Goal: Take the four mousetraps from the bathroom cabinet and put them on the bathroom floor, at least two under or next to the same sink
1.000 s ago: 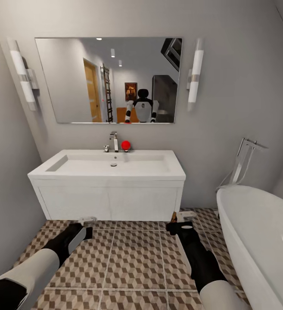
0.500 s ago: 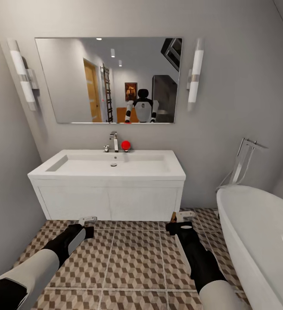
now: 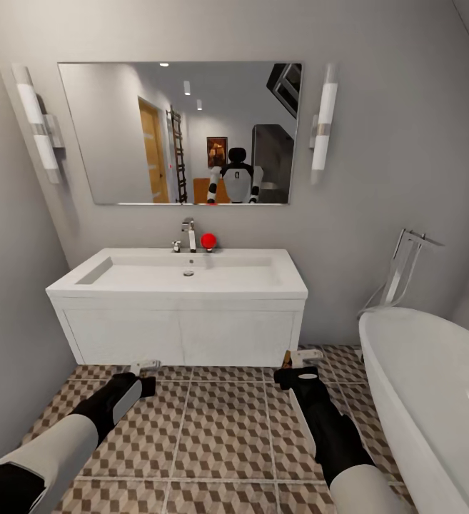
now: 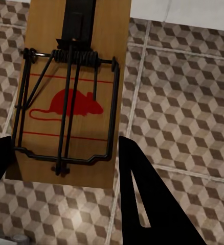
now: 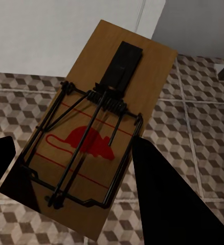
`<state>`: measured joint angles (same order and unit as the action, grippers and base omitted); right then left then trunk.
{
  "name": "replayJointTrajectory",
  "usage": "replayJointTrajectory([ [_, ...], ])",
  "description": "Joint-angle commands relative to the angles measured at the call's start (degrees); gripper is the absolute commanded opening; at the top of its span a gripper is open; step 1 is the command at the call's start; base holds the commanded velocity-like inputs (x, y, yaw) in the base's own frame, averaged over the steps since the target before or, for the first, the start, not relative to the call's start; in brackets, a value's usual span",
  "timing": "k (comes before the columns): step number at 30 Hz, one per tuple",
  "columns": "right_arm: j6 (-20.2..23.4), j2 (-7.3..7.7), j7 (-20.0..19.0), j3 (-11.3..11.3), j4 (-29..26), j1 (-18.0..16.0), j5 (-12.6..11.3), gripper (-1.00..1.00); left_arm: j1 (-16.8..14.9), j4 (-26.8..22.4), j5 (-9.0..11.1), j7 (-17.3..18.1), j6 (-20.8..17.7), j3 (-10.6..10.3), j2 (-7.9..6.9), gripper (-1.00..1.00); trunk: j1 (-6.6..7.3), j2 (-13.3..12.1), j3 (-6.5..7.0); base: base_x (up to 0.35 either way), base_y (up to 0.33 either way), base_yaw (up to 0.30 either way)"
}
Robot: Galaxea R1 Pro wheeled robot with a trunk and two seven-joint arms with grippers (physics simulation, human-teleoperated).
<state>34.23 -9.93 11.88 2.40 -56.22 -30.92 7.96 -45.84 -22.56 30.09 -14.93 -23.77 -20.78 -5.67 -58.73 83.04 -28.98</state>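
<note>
Wooden mousetraps (image 4: 71, 97) between both jaws

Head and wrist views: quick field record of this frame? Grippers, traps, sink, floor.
left gripper: shut on mousetrap, above the floor
right gripper: shut on second mousetrap, tilted
sink: straight ahead, on the white vanity
bathroom floor: cube-pattern tiles
bathtub: on the robot's right

I'm looking down at the bathroom floor (image 3: 220, 435), cube-patterned tiles with pale grout; the white bathtub (image 3: 434, 400) stands on it at my right.
</note>
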Motion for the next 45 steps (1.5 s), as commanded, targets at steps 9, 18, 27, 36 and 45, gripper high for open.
replayJointTrajectory([
  [9,0.93,-0.07,-0.19,0.14,-0.28,-0.07,0.31,-1.00,0.05,-0.02,0.40,-0.50,-0.31,-0.49,0.12,-1.00,0.00,0.04,-0.09,0.000,0.000,0.000],
  [18,1.01,-0.07,-0.19,0.15,-0.29,-0.05,0.26,-1.00,0.05,0.05,0.40,-0.53,-0.31,-0.49,0.13,-1.00,-1.32,2.44,-1.62,0.000,0.000,0.000],
  [27,1.01,-0.07,-0.19,0.14,-0.29,-0.09,0.22,-1.00,0.05,0.02,0.40,-0.45,-0.26,-0.49,0.21,-1.00,-3.29,6.05,-3.88,0.000,0.000,0.000],
  [36,0.42,-0.07,-0.56,0.13,-0.24,-0.05,0.16,-1.00,0.08,0.02,0.39,-0.25,8.20,-0.49,0.22,-1.00,-5.27,9.66,-6.25,0.000,0.000,0.000],
  [45,-0.32,-0.07,-2.45,0.15,-0.13,-0.05,0.13,-1.00,0.25,0.30,0.35,-0.19,10.42,-0.67,0.22,-1.00,-7.25,13.27,-8.67,0.000,0.000,0.000],
])
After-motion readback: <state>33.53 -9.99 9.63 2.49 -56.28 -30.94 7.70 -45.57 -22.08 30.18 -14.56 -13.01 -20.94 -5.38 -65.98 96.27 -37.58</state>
